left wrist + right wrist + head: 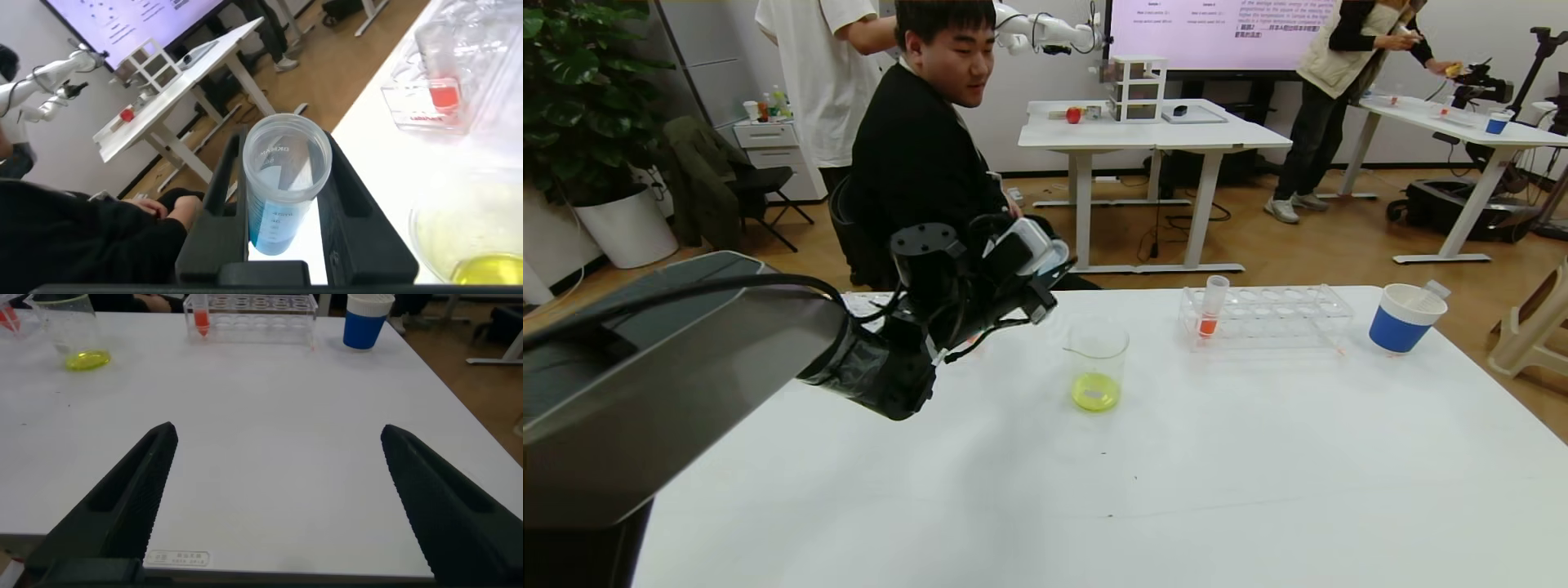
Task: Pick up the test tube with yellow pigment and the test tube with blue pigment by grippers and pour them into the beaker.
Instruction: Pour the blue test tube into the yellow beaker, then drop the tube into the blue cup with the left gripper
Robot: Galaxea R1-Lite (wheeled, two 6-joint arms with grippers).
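Blue-pigment test tube [282, 192] sits clamped between the left gripper's [286, 212] fingers, raised just beside the beaker [1097, 363] on the side away from the rack [1266, 317]. Beaker already holds yellow liquid. Risk: tipping short of the rim would spill blue on the table [1143, 490]. Right gripper [278, 498], jaws spread wide and empty, is well apart from the beaker.

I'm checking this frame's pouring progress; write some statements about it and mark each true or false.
1. The beaker holds yellow liquid. True.
2. The left gripper grips the test tube with blue pigment. True.
3. The right gripper holds a tube. False: its jaws are open and empty above the table.
4. The rack is full of tubes. False: only one orange-red tube shows.
5. The paper cup lies tipped over. False: it stands upright.
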